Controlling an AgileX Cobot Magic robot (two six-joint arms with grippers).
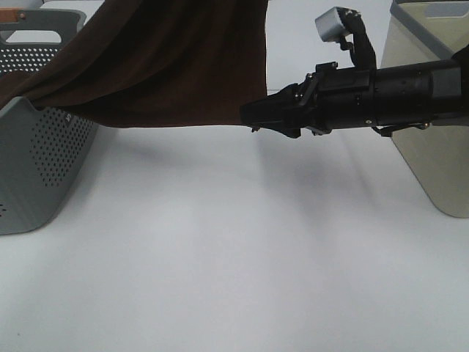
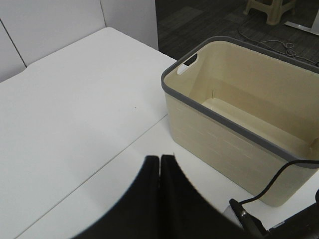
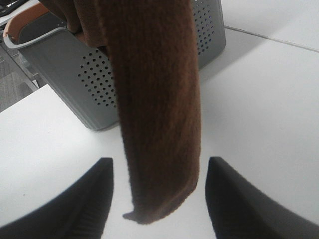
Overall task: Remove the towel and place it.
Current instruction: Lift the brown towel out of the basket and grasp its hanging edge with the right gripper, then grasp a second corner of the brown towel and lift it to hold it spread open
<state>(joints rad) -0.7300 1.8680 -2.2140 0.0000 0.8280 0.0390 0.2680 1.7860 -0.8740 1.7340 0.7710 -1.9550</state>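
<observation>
Black fingers [image 3: 99, 199] of the right gripper [image 3: 160, 162] stand wide apart. The towel [image 3: 159, 114] hangs in the gap between them. Neither finger touches the cloth, so this gripper has hold of nothing. The left gripper [image 2: 159, 159] has its 2 fingers pressed flat together. I cannot tell whether anything is pinched there.

From the high camera, the right arm reaches in level from the right, with its tips at the towel's free lower corner. A grey basket with holes [image 1: 37, 169] stands at the left, and the towel's other end lies over its rim. That basket has a brown handle [image 3: 25, 22]. A beige basket [image 2: 214, 134] stands at the right, behind the right arm and well apart from the towel. Nothing stands between the open fingers and the cloth.

The dark brown towel hangs above the white table [image 1: 234, 279], clear of it, and its top runs out of view. Its lower hem runs about level from the grey basket to the free corner. Its folds slant up toward the right. The right wrist camera sees it as 1 long strip hanging down.
</observation>
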